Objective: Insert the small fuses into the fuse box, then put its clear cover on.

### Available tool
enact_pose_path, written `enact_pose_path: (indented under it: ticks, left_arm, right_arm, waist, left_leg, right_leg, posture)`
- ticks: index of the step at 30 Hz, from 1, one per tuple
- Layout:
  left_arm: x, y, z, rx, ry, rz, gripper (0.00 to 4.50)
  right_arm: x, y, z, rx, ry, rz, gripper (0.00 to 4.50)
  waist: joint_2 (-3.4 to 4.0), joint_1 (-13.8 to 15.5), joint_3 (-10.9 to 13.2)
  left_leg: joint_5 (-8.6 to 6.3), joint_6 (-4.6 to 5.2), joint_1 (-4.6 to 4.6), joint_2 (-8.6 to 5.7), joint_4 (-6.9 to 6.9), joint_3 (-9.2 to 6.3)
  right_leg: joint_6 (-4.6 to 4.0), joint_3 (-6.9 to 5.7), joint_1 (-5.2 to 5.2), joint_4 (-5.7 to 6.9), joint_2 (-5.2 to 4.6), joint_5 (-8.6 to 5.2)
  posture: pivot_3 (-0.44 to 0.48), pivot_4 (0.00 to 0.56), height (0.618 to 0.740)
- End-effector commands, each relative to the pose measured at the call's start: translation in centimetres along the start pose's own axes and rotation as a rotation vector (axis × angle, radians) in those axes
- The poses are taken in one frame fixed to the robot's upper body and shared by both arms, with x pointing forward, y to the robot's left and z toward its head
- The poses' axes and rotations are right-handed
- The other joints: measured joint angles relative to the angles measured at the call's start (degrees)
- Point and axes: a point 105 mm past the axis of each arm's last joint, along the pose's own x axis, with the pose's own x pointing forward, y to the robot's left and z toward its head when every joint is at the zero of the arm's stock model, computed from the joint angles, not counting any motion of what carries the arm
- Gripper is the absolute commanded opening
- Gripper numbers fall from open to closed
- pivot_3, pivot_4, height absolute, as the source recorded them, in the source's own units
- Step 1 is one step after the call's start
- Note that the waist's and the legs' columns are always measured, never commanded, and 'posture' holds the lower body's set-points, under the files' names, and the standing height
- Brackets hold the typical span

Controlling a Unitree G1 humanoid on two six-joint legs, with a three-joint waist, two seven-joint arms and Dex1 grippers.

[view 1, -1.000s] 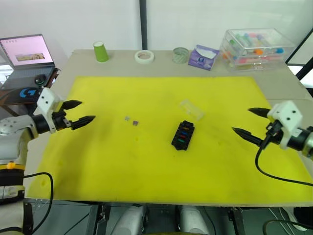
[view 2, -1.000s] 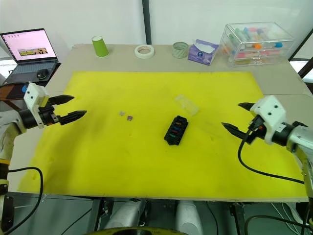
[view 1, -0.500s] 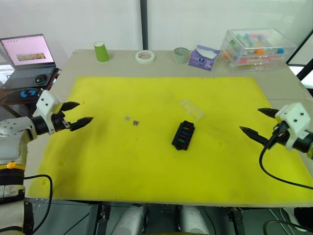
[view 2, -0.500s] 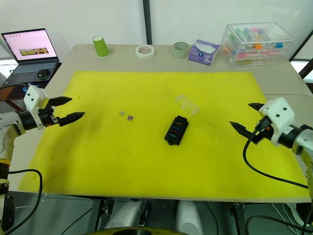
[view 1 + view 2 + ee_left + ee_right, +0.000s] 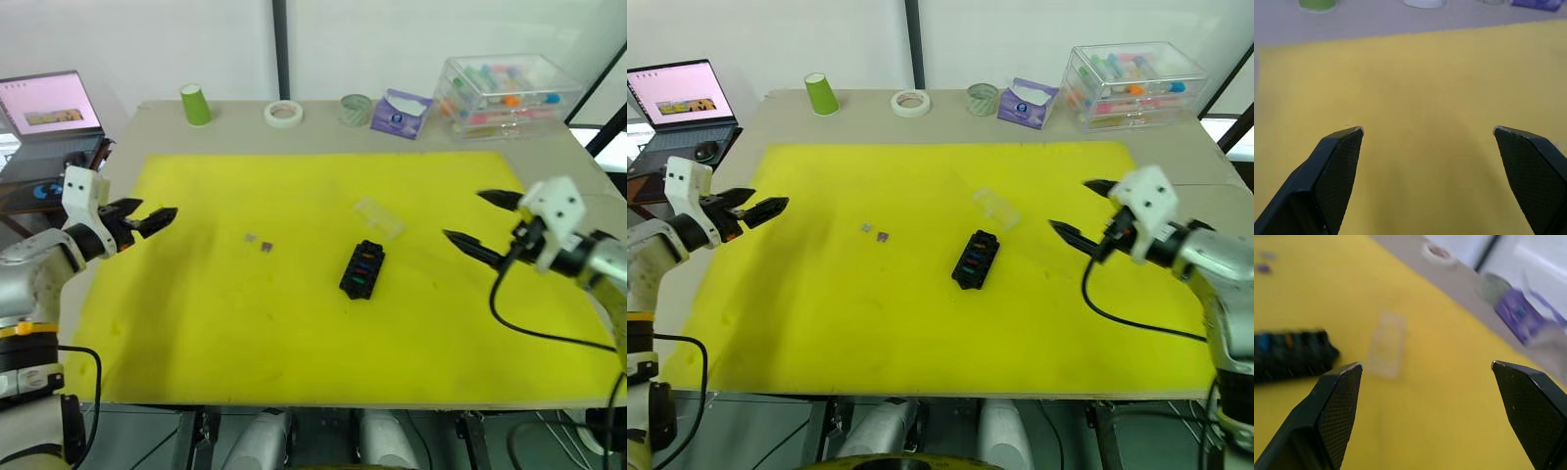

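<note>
The black fuse box (image 5: 363, 270) lies near the middle of the yellow mat (image 5: 294, 333), with several coloured fuses seated in its slots. Two small fuses (image 5: 251, 237) (image 5: 267, 245) lie loose on the mat to its left. The clear cover (image 5: 378, 217) rests just behind the box. My left gripper (image 5: 152, 211) hovers open over the mat's left edge, far from the fuses. My right gripper (image 5: 462, 214) is open to the right of the cover. The right wrist view looks between the open fingers at the cover (image 5: 1387, 350) and the box (image 5: 1290, 360).
Along the table's back edge stand a green cup (image 5: 194, 104), a tape roll (image 5: 281, 114), a round teal container (image 5: 354, 109), a purple tissue pack (image 5: 398, 113) and a large clear storage box (image 5: 500, 93). A laptop (image 5: 39, 103) sits at the far left.
My right gripper has moved left and farther back, closer to the clear cover. My left gripper has shifted slightly toward the back. Both stay open. The camera has shifted a little.
</note>
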Motion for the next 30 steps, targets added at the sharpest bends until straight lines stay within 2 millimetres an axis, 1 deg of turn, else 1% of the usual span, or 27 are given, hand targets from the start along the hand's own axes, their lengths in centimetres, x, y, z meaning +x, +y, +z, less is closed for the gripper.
enact_pose_path:
  ticks: [1, 2, 3, 5, 7, 9, 10, 12, 15, 17, 19, 21, 24, 27, 30]
  left_arm:
    - [-1.7, -1.6, 1.5, -0.167, -0.055, -0.118, 4.50]
    - [-2.1, -2.1, 1.2, -0.213, -0.049, -0.144, 4.50]
    - [-2.4, -2.5, 0.9, -0.244, -0.043, -0.162, 4.50]
    - [-2.9, -3.2, 0.7, -0.320, -0.041, -0.187, 4.50]
    - [-3.6, -3.8, 0.4, -0.409, -0.037, -0.213, 4.50]
    - [-4.2, -4.2, 0.0, -0.477, -0.028, -0.227, 4.50]
    - [-4.5, -4.4, -0.7, -0.502, 0.009, -0.223, 4.50]
    - [-4.9, -4.6, -1.3, -0.526, 0.055, -0.211, 4.50]
    - [-5.1, -5.4, -2.0, -0.588, 0.061, -0.257, 4.50]
    - [-4.3, -5.8, -2.7, -0.669, 0.051, -0.296, 4.50]
    - [-3.5, -6.1, -3.8, -0.696, 0.090, -0.285, 4.50]
    - [-2.6, -6.2, -4.1, -0.749, 0.117, -0.304, 4.50]
    - [-1.4, -6.2, -4.3, -0.825, 0.157, -0.326, 4.50]
    - [0.4, -6.2, -4.1, -0.936, 0.164, -0.358, 4.50]
    - [2.0, -6.2, -4.5, -1.022, 0.198, -0.351, 4.50]
  right_arm:
    - [2.0, 2.9, 3.2, -0.014, -0.107, 0.163, 4.47]
    - [2.9, 4.4, 4.2, -0.026, -0.137, 0.250, 4.47]
    - [3.4, 5.5, 4.8, -0.037, -0.155, 0.309, 4.47]
    - [3.9, 7.2, 5.6, -0.043, -0.174, 0.400, 4.47]
    - [4.4, 8.4, 6.4, -0.052, -0.199, 0.456, 4.47]
    - [4.8, 8.9, 7.2, -0.047, -0.224, 0.472, 4.47]
    - [4.9, 9.1, 7.3, -0.048, -0.228, 0.477, 4.47]
    - [5.0, 9.2, 7.4, -0.052, -0.228, 0.481, 4.47]
    - [5.1, 9.6, 7.0, -0.073, -0.213, 0.489, 4.47]
    - [5.3, 9.5, 6.6, -0.068, -0.208, 0.473, 4.47]
    - [5.4, 9.4, 6.5, -0.061, -0.209, 0.456, 4.47]
    - [5.3, 9.2, 6.5, -0.065, -0.211, 0.442, 4.47]
    - [5.3, 9.1, 6.6, -0.070, -0.211, 0.431, 4.47]
    - [5.3, 9.0, 6.6, -0.067, -0.210, 0.415, 4.47]
    - [5.2, 8.9, 6.6, -0.058, -0.208, 0.401, 4.47]
  waist:
    - [0.00, -0.1, 0.0]
    - [0.00, -0.2, 0.0]
    - [0.00, -0.2, 0.0]
    - [0.00, -0.1, 0.0]
    - [-0.05, 0.2, 0.0]
    - [-0.06, 0.3, 0.0]
    - [-0.06, 0.2, 0.0]
    - [-0.06, 0.2, 0.0]
    - [-0.06, 0.2, 0.0]
    - [-0.06, 0.3, 0.0]
    - [-0.10, 0.2, 0.0]
    - [-0.11, 0.2, 0.0]
    - [-0.11, 0.2, 0.0]
    - [-0.13, 0.4, -0.1]
    - [-0.13, 0.2, -0.1]
  left_leg:
    - [0.00, 0.00, 0.00, 0.00, -0.01, 0.00]
    - [0.00, 0.01, 0.00, 0.00, -0.02, 0.00]
    - [0.00, 0.01, 0.00, 0.00, -0.03, 0.00]
    - [0.00, 0.01, 0.00, 0.00, -0.04, -0.01]
    - [0.00, 0.01, 0.00, 0.00, 0.01, -0.05]
    - [0.00, 0.01, -0.01, -0.02, 0.04, -0.05]
    - [0.00, 0.01, -0.01, -0.02, 0.04, -0.05]
    - [0.00, 0.01, -0.01, -0.01, 0.02, -0.05]
    - [0.00, 0.00, -0.01, -0.02, 0.03, -0.04]
    - [0.00, 0.00, 0.00, -0.02, 0.03, -0.05]
    - [0.00, 0.00, 0.00, -0.02, 0.04, -0.05]
    - [0.00, 0.00, 0.00, -0.02, 0.05, -0.04]
    - [0.00, 0.00, 0.00, -0.02, 0.04, -0.04]
    - [0.00, 0.00, 0.00, -0.04, 0.05, -0.04]
    - [0.00, 0.00, 0.00, -0.06, 0.06, -0.04]
  right_leg:
    - [0.00, 0.00, 0.00, -0.01, 0.00, 0.00]
    - [0.00, -0.01, 0.00, -0.01, 0.00, 0.00]
    - [0.00, -0.01, -0.01, -0.02, -0.01, 0.00]
    - [0.00, -0.01, -0.03, -0.02, -0.01, 0.00]
    - [0.00, -0.02, 0.01, -0.02, -0.01, 0.00]
    - [0.00, -0.02, 0.05, -0.03, -0.01, 0.00]
    - [0.00, -0.02, 0.04, -0.03, -0.01, 0.00]
    - [0.00, -0.02, 0.00, -0.01, -0.01, 0.00]
    - [0.00, -0.02, 0.01, -0.02, -0.01, 0.00]
    - [0.00, -0.02, 0.01, -0.01, -0.01, 0.00]
    - [0.00, -0.02, 0.01, -0.01, -0.02, 0.00]
    - [0.00, -0.01, 0.01, -0.01, -0.02, 0.00]
    - [0.00, -0.01, 0.00, 0.00, -0.01, 0.00]
    - [0.00, -0.02, 0.00, -0.01, -0.01, 0.00]
    - [0.00, -0.01, -0.01, 0.02, -0.03, 0.00]
  posture:
    - [0.000, 0.150, 0.740]
    - [0.000, 0.150, 0.740]
    - [0.000, 0.150, 0.740]
    - [0.000, 0.150, 0.740]
    - [0.000, 0.150, 0.740]
    - [0.000, 0.150, 0.740]
    - [0.000, 0.150, 0.740]
    - [0.000, 0.150, 0.740]
    - [0.000, 0.150, 0.740]
    - [0.000, 0.150, 0.740]
    - [0.000, 0.150, 0.740]
    - [0.000, 0.150, 0.740]
    - [0.000, 0.150, 0.740]
    - [0.000, 0.150, 0.740]
    - [0.000, 0.150, 0.740]
